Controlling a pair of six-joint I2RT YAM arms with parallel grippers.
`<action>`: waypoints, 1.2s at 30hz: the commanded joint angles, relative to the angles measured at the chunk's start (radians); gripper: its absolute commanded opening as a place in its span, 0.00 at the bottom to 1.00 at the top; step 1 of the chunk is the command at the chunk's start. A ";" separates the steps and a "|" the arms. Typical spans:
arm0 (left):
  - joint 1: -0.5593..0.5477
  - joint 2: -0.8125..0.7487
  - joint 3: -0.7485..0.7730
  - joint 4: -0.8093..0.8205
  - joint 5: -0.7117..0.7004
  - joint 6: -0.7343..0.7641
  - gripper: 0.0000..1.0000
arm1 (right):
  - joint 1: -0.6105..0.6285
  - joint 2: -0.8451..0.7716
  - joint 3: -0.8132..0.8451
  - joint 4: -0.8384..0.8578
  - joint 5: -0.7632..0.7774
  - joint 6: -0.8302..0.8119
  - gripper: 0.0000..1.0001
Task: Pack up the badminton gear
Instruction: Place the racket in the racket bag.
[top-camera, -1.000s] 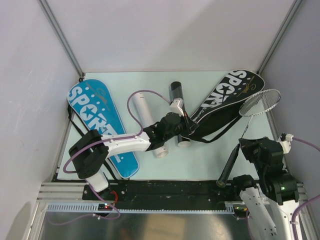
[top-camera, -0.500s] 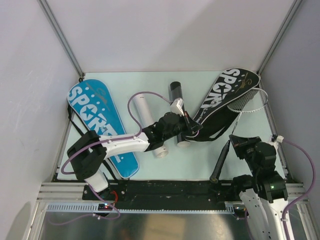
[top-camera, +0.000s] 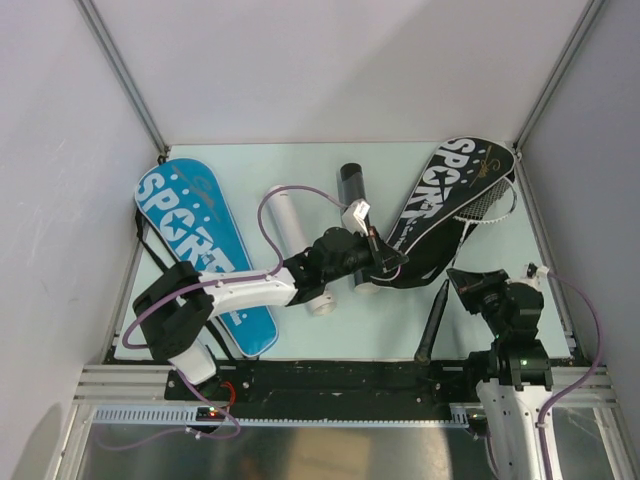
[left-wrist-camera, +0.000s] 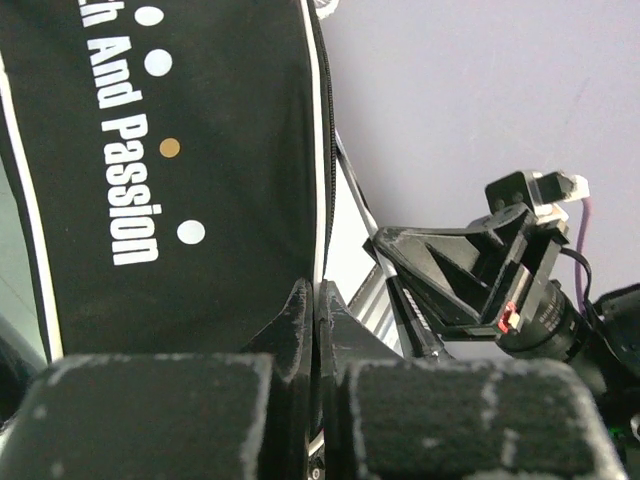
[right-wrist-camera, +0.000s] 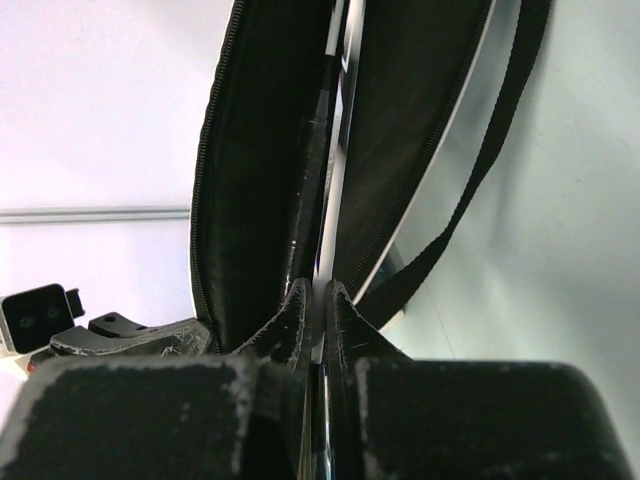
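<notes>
Blue cover (top-camera: 200, 252) at nine o'clock, white letters and dots, black cover (top-camera: 447, 198) at two o'clock, white letters, white tube (top-camera: 285, 215), black tube (top-camera: 351, 183), silver racket (top-camera: 487, 207)

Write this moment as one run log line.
left fingers shut on black cover edge | right fingers shut on racket | head partly inside cover

silver racket (top-camera: 433, 322) half inside black cover (top-camera: 441, 198)

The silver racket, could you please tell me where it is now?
In the top view, right side, the silver racket lies partly inside the black cover, its shaft gripped by the right end effector.
</notes>
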 joint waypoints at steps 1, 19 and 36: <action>-0.006 -0.018 0.005 0.139 0.087 0.004 0.00 | -0.053 0.026 0.010 0.192 -0.124 -0.069 0.00; -0.021 0.036 -0.061 0.245 0.187 0.051 0.00 | -0.159 0.386 -0.045 0.636 -0.163 -0.060 0.00; -0.055 0.027 -0.105 0.327 0.203 0.014 0.00 | -0.106 0.827 0.016 1.026 0.104 -0.017 0.00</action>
